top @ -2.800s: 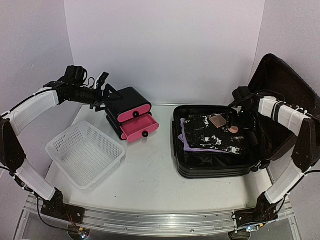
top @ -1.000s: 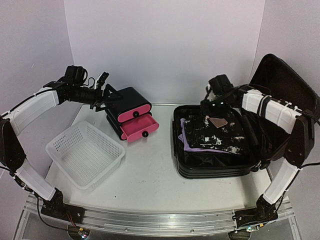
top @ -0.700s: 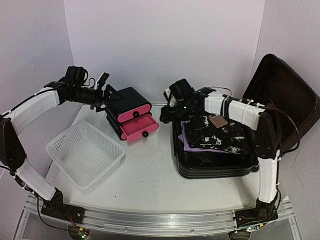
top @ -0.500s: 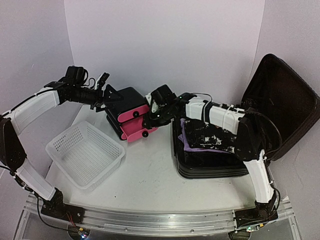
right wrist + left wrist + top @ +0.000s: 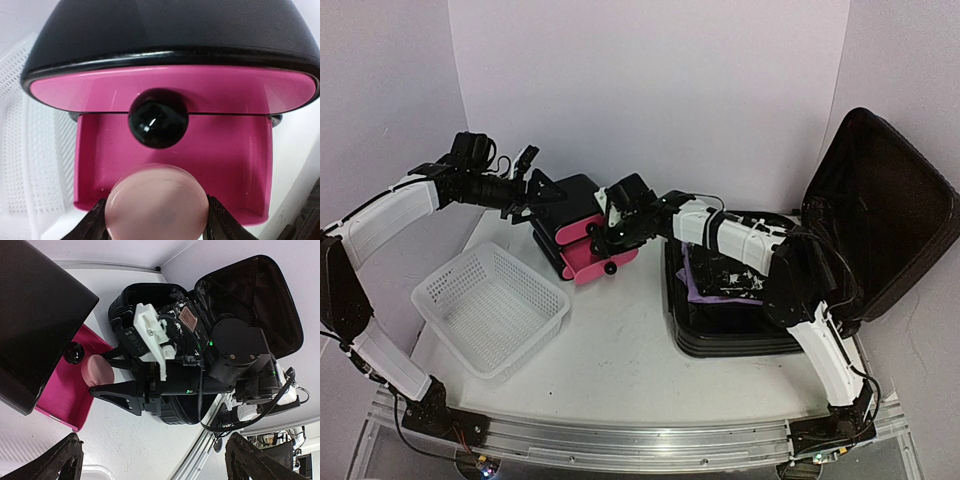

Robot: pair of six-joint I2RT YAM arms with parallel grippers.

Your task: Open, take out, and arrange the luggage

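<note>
While the left tool point(image 5: 523, 182) has stayed spread wide beside the drawer box point(image 5: 575, 195), not gripping anything, the right arm has swept clean across the worktop point(image 5: 620, 340)! It's left the luggage point(image 5: 740, 325), which lies open at 3 o'clock with its lid point(image 5: 880, 210) tipped up against the right wall. Now the right tool point(image 5: 603, 232) hangs at 11 o'clock, clamped on a round pink puff point(image 5: 156, 202) it has carried over. The puff sits right over the pulled-out pink drawer point(image 5: 170, 150), just below the glossy black knob point(image 5: 158, 118) of the drawer above. So one item looks out and about to be filed. Still in the case are a black-and-white patterned cloth point(image 5: 725, 272) and a purple one point(image 5: 698, 290), soft and folded. The puff looks matte and squashy, the drawers smooth hard plastic, and the case has ribbed walls. A white mesh basket point(image 5: 490, 305) waits at 8 o'clock.
</note>
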